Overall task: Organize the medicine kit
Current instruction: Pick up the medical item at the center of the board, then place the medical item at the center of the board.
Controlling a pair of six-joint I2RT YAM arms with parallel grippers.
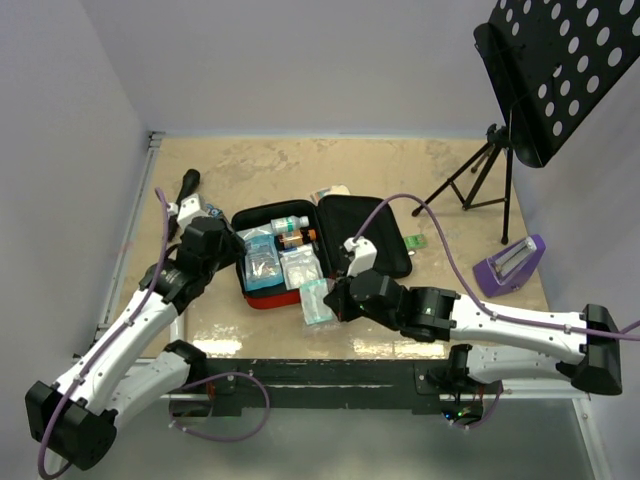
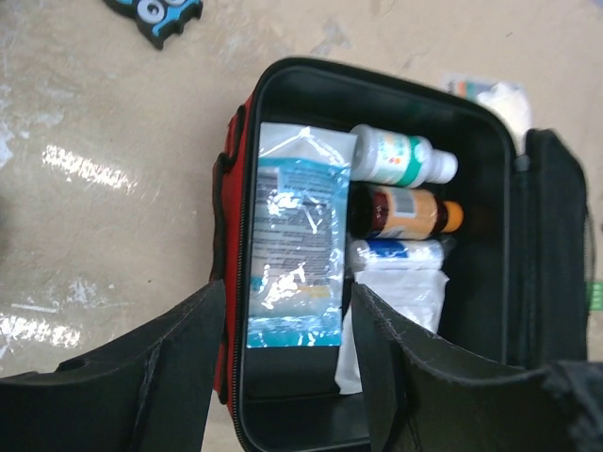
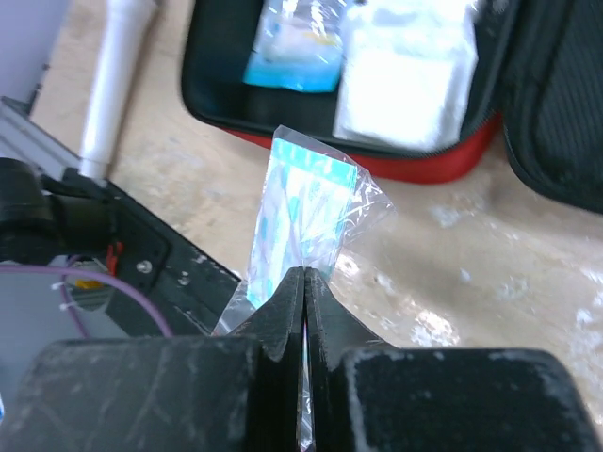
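Note:
The medicine kit (image 1: 258, 299) lies open mid-table, its red shell (image 2: 236, 188) and black lid (image 1: 372, 232) spread flat. Inside lie a blue-and-white packet (image 2: 297, 254), a white bottle (image 2: 400, 157), a brown bottle with an orange cap (image 2: 405, 212), a bandage roll (image 2: 396, 254) and a white gauze pack (image 2: 405, 297). My left gripper (image 2: 287, 377) hangs open over the kit's near left edge, holding nothing. My right gripper (image 3: 304, 275) is shut on a clear packet with teal print (image 3: 301, 212), held just in front of the kit's red front edge (image 3: 443, 169).
A purple holder (image 1: 510, 262) stands at the right, near a tripod (image 1: 480, 185) carrying a black perforated stand (image 1: 560, 70). A black-and-blue item (image 2: 155, 14) lies left of the kit. Small packets (image 1: 330, 192) sit behind it. A metal rail (image 1: 300, 370) runs along the near edge.

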